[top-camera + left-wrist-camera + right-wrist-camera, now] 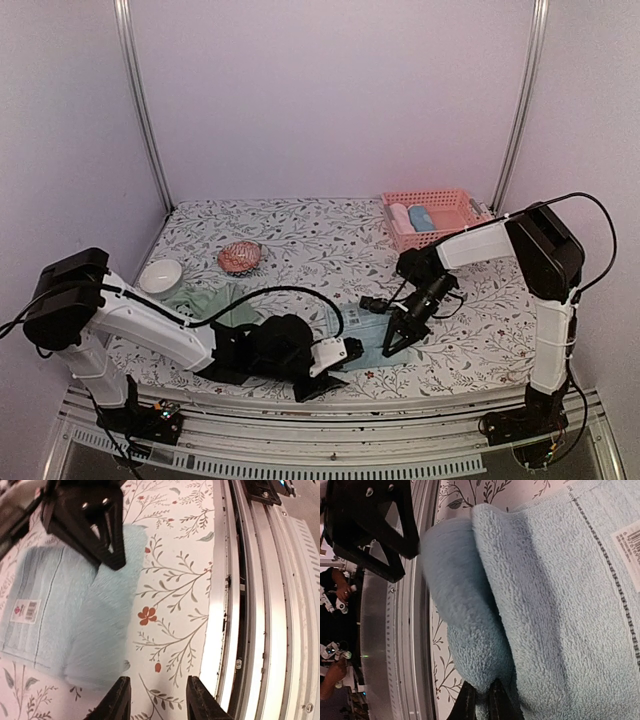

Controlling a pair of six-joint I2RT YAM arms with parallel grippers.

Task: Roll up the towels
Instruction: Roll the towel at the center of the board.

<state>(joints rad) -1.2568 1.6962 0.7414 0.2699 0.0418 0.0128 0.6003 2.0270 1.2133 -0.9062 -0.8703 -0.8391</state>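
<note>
Right wrist view: right claw (481, 692) clamped on folded edge of blue towel (560, 605), bottom of frame. Left claw (157, 687) jaws apart, empty; blue towel lies upper left of it, fold running top-to-bottom. Right arm nearer.

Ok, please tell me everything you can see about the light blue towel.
The light blue towel is soft, fluffy terry cloth with a stitched stripe near one end and a white barcode label. It lies mostly flat on the floral table cover, near the front edge between the arms. One edge is folded over into a thick fold, and the right gripper pinches it there with its fingers shut.
</note>
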